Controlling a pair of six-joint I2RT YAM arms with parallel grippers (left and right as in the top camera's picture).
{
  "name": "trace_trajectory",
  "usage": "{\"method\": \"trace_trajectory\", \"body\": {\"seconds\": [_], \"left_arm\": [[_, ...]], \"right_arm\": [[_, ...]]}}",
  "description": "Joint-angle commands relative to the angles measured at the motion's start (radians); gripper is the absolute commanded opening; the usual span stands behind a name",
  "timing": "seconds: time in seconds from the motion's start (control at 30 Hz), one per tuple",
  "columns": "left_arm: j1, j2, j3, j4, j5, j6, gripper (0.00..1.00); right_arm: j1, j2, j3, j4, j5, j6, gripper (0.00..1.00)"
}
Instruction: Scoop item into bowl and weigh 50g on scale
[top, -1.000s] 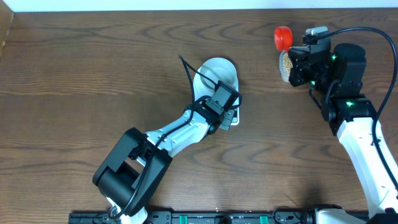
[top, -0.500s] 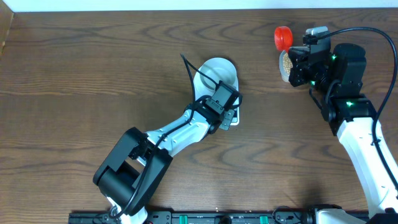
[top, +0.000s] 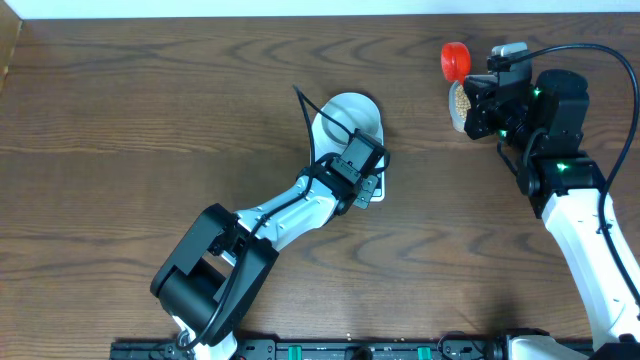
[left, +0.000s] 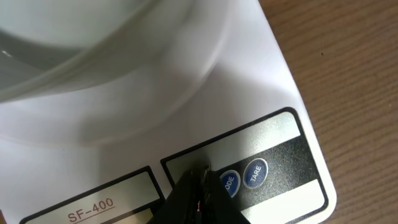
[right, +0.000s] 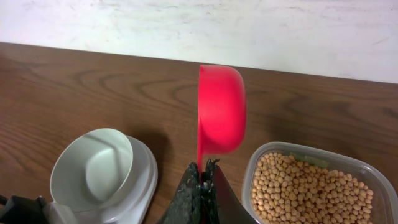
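Countless small round tan-yellow beans (right: 305, 186) heaped in one clear rounded-rectangular plastic tub (right: 249, 180), just right of the right gripper (right: 202, 180) and lower than its load. Fingers of that gripper pinched tight on the handle end of one red plastic scoop (right: 221, 109), turned on edge and raised beside the tub's left rim.

To that gripper's left, well apart from the beans: one small round pale blue-white bowl (right: 93, 165), empty, seated on one flat white digital kitchen scale (right: 148, 180).

At the scale's front edge, the left gripper (left: 200, 186), fingers pressed together with nothing between them, tip down at the grey panel just left of two round blue buttons (left: 255, 173); the bowl just beyond the fingertips.

Beneath everything, a dark brown wood-grain table (top: 150, 120); along its far edge, a white wall (right: 186, 25).
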Motion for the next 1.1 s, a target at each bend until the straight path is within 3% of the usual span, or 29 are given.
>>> {"method": "trace_trajectory", "body": {"seconds": [0.0, 0.57, 0.8, 1.07], "left_arm": [[0.009, 0.037, -0.009, -0.031, -0.031, 0.075, 0.07], [0.009, 0.037, -0.009, -0.033, -0.077, 0.080, 0.07], [0.008, 0.034, -0.007, -0.037, 0.039, 0.061, 0.07], [0.008, -0.101, 0.035, -0.166, 0.104, 0.061, 0.07]], "right_arm": [[-0.006, 0.000, 0.021, 0.003, 0.005, -0.016, 0.01], [-0.006, 0.000, 0.021, 0.003, 0.005, -0.016, 0.01], [-0.006, 0.000, 0.021, 0.003, 0.005, -0.016, 0.01], [-0.006, 0.000, 0.021, 0.029, 0.005, -0.016, 0.01]]}}
